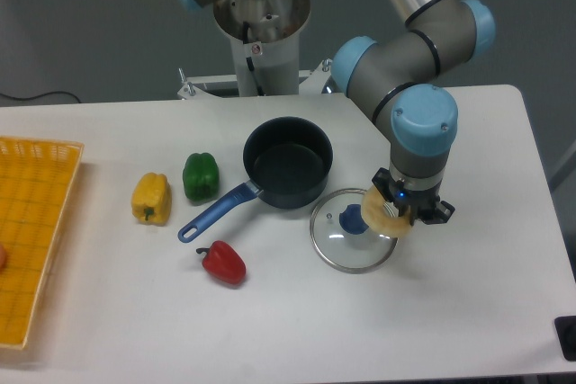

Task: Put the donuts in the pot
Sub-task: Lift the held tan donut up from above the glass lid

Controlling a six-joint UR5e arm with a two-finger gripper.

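From the fixed camera, the gripper hangs above the table, its fingers clenched on the donut — the pale ring sits tilted between them, lifted over the right rim of the glass lid. The pot stands up and to the left of the fingers, its blue handle pointing away. Further left lie 3 peppers — green, yellow, red — and an orange tray.
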